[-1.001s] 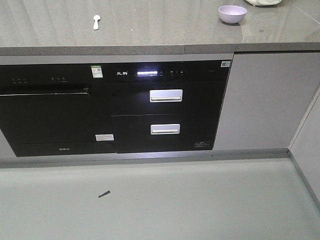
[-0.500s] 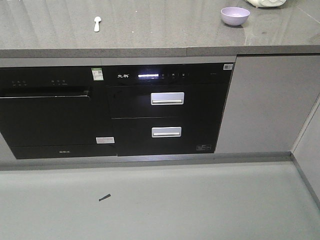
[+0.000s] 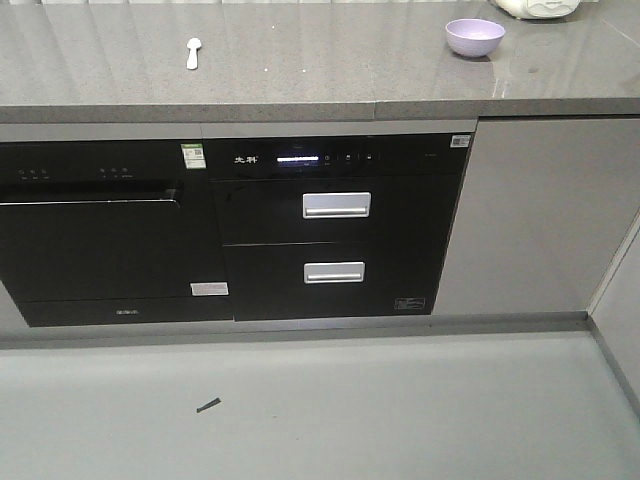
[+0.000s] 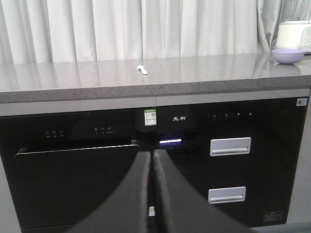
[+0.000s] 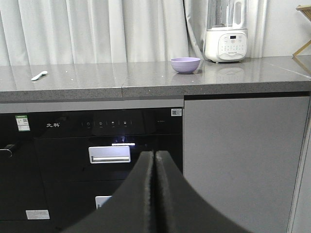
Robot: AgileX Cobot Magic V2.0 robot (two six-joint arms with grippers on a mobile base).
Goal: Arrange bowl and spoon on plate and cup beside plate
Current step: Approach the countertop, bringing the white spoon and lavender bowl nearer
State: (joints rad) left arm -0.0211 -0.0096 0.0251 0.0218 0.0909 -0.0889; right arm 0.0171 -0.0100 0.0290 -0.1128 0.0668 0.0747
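1. Creeping closer: the counter (image 3: pixel 330 75) sits lower in the front view than a second ago, so the base seems to be approaching.
2. On it, the spoon (image 3: pixel 193 51) lies left and the bowl (image 3: pixel 475 37) far right, well apart.
3. The left gripper (image 4: pixel 151 162) and right gripper (image 5: pixel 154 162) are both clenched and empty; plate and cup unseen.

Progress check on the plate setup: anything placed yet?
Done: nothing. The bowl sits on the countertop near the blender, and the spoon lies far to its left, apart from it.
In hand: nothing. The left gripper and right gripper have jaws shut and empty, short of the countertop.
Left: everything. No plate or cup shows in any view, so those need finding first.
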